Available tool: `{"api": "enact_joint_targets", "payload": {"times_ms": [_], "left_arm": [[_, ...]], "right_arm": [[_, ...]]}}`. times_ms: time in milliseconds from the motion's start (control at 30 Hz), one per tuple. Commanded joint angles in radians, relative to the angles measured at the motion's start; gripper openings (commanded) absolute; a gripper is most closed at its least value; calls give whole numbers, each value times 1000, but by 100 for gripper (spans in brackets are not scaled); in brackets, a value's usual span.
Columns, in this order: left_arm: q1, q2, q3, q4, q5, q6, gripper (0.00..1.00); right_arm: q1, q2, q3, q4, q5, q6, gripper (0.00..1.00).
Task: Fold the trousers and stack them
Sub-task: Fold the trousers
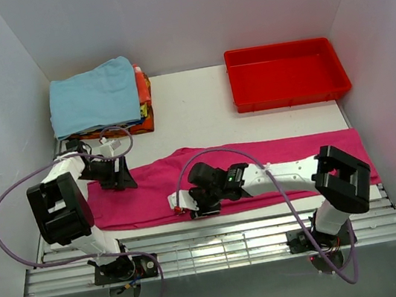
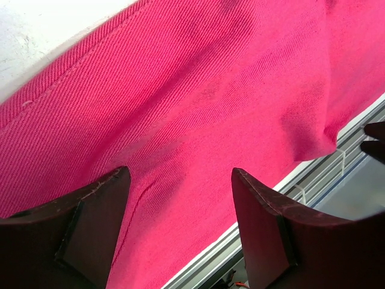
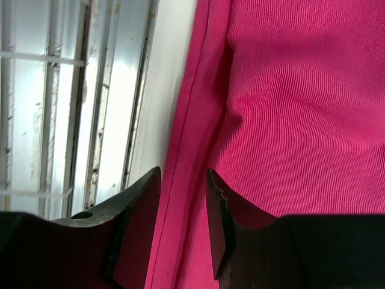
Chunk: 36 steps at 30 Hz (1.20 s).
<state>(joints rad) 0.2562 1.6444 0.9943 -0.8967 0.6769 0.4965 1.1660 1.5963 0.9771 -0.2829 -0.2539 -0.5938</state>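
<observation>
The magenta-pink trousers (image 1: 281, 152) lie flat, stretched left to right across the near part of the white table. My left gripper (image 1: 118, 178) hovers over their left end, jaws wide open with nothing between them. In the left wrist view it (image 2: 180, 174) sits just above the cloth (image 2: 210, 90). My right gripper (image 1: 186, 206) is low at the trousers' near edge, left of the middle. In the right wrist view it (image 3: 183, 174) has only a narrow gap and straddles the hem of the cloth (image 3: 289, 90), which lies flat and unpinched beneath it.
A light blue folded cloth (image 1: 93, 97) tops a stack of coloured clothes at the back left. A red plastic tray (image 1: 292, 98) stands at the back right. A slatted metal rail (image 1: 213, 242) runs along the near table edge. White walls enclose three sides.
</observation>
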Motion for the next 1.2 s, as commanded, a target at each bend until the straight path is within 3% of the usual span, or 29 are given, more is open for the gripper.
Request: {"api": "enact_joint_targets", "payload": {"times_ms": [0, 333, 500, 600, 967, 1167], "left_arm": [[8, -5, -9, 31, 33, -7, 80], [9, -12, -48, 62, 20, 5, 80], [20, 6, -51, 84, 4, -12, 80], [32, 25, -39, 88, 0, -19, 80], [66, 58, 9, 96, -13, -49, 79], [74, 58, 27, 97, -2, -70, 78]], "right_arm": [[30, 60, 54, 106, 113, 58, 41], [38, 151, 98, 139, 205, 77, 35], [38, 168, 100, 114, 200, 46, 22], [38, 151, 107, 85, 162, 34, 8], [46, 30, 160, -81, -14, 15, 8], [64, 155, 83, -108, -97, 9, 8]]}}
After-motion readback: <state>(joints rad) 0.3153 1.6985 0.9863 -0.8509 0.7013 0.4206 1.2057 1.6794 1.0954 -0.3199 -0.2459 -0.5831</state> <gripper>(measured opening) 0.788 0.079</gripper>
